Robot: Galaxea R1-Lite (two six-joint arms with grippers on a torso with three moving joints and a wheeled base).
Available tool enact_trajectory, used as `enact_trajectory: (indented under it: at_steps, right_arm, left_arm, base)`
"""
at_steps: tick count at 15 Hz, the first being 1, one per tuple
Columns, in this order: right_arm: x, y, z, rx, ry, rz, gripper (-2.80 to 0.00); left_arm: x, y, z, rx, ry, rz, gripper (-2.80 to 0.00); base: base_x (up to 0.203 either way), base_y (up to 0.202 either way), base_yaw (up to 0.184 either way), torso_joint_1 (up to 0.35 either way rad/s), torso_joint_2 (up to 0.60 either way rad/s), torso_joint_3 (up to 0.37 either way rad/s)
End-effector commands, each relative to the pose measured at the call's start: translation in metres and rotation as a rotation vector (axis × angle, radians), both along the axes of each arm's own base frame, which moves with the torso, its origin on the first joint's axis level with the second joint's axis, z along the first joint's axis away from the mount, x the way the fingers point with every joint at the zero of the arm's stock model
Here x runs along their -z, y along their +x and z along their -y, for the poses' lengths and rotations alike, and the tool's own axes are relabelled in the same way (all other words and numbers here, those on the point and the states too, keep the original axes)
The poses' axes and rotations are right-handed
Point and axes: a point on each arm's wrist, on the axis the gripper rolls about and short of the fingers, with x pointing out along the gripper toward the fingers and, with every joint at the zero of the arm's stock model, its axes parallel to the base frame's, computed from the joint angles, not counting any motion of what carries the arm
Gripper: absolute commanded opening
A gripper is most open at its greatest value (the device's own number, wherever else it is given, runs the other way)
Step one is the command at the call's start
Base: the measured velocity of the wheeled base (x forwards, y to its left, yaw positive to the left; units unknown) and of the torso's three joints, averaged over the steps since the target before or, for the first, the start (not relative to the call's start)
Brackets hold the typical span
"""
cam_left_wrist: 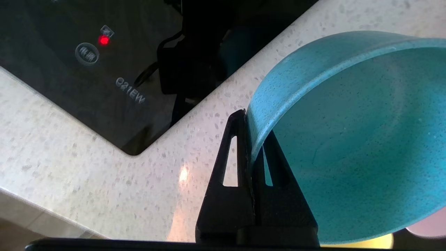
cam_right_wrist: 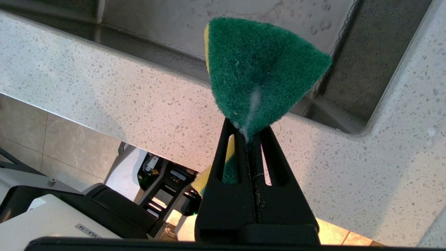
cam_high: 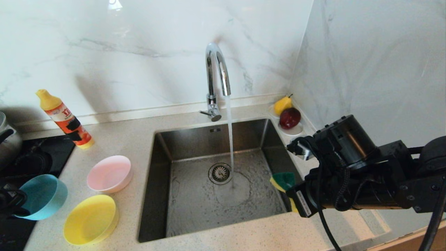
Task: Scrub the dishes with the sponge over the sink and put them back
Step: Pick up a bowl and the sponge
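Note:
The light blue bowl (cam_high: 43, 196) is tilted at the counter's left edge, with my left gripper (cam_left_wrist: 248, 118) shut on its rim (cam_left_wrist: 264, 118). The pink bowl (cam_high: 109, 173) and yellow bowl (cam_high: 90, 219) rest upright on the counter between it and the sink (cam_high: 195, 139). My right gripper (cam_right_wrist: 248, 134) is shut on the sponge (cam_right_wrist: 258, 73), green face toward the camera. In the head view the sponge (cam_high: 283, 180) hangs over the sink's right front corner.
Water runs from the chrome faucet (cam_high: 216, 69) onto the basin floor beside the drain (cam_high: 220, 173). An orange detergent bottle (cam_high: 64, 118) stands at the back left, next to a black cooktop (cam_high: 31, 157) with a pot (cam_high: 6, 137). A saucer of fruit (cam_high: 289, 118) sits behind the sink's right corner.

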Motion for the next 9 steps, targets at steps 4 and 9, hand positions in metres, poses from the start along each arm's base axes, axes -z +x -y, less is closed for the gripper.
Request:
enact_trajectory:
  at_steps: [4, 9]
  right_arm:
    - [-0.004, -0.001, 0.001, -0.004, 0.007, 0.011, -2.80]
    - [-0.008, -0.002, 0.002, -0.001, 0.018, 0.023, -2.80]
  left_arm:
    - [-0.045, -0.014, 0.012, -0.007, 0.079, 0.102, -2.80]
    - [-0.146, -0.037, 0.048, 0.061, 0.172, 0.277, -2.80]
  base:
    - [0.000, 0.000, 0.000, 0.000, 0.00, 0.000]
    - [0.000, 0.000, 0.000, 0.000, 0.00, 0.000]
